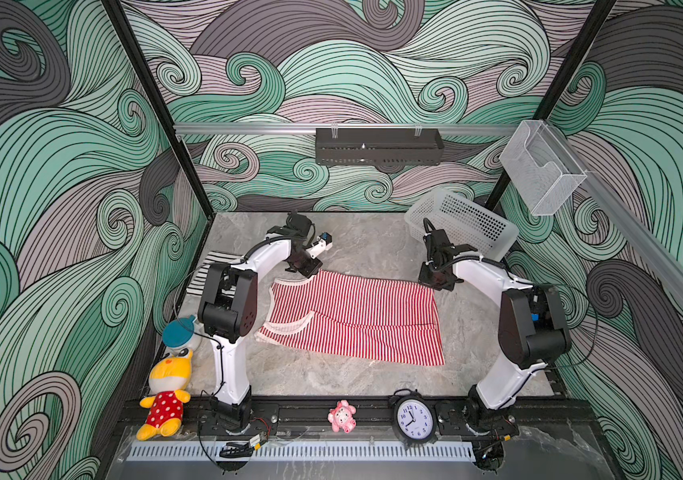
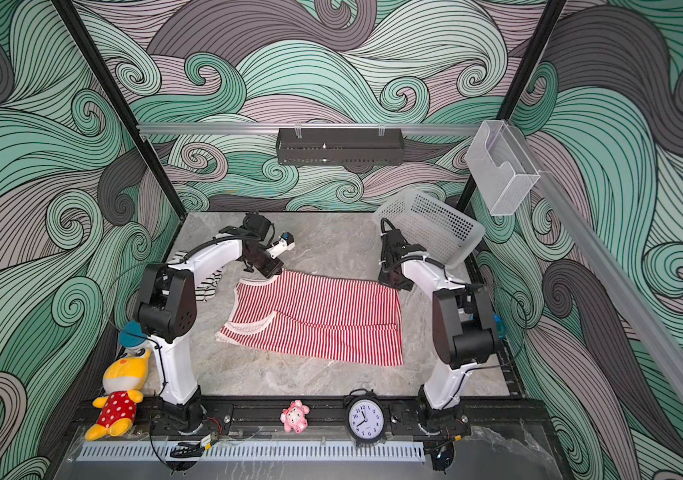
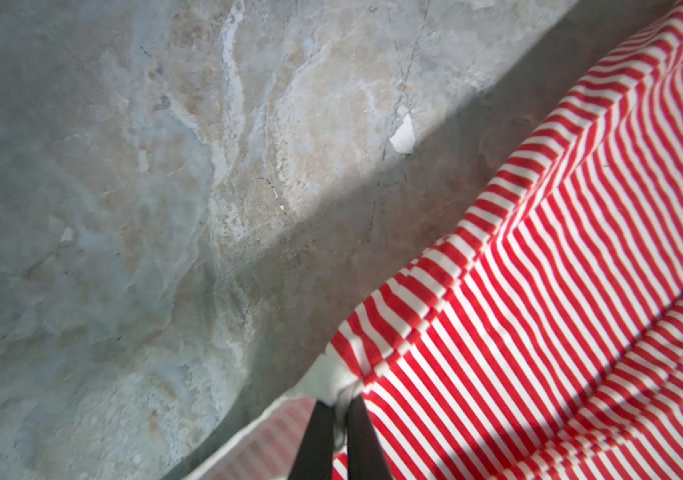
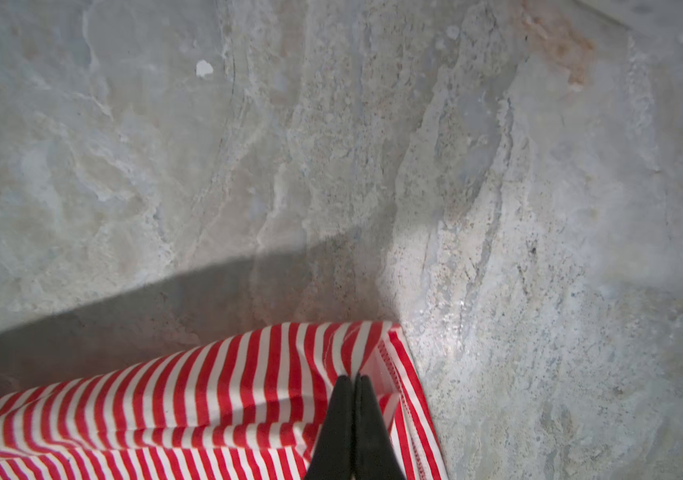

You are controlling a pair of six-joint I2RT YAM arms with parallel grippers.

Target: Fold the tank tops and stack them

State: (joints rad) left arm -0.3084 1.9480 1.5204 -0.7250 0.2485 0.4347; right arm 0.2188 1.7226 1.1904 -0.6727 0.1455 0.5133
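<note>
Pinching the red-and-white tank top at its two far corners, I have both claws clenched on cloth. My left gripper is closed on the shoulder end. The jaws are almost together, with a bunch of pale trim squeezed between them, and the striped fabric slopes away from that pinch in raised folds. My right gripper is shut tight on the hem corner, where the stitched edge curls up around the jaw tips and shows its pale inner side. In both top views the top lies spread across the middle of the grey marbled table, with the neckline towards my left arm and the hem towards my right. Its near edge lies flat, and a long crease runs across it from the armhole trim to the hem. The far edge stretches between my two claws, and I cannot tell from above whether it is lifted off the surface. The black-and-white tank top lies at the left edge of the table, partly hidden behind my left arm and apart from the red one. A white mesh basket leans in the far right corner, just behind my right wrist.
</note>
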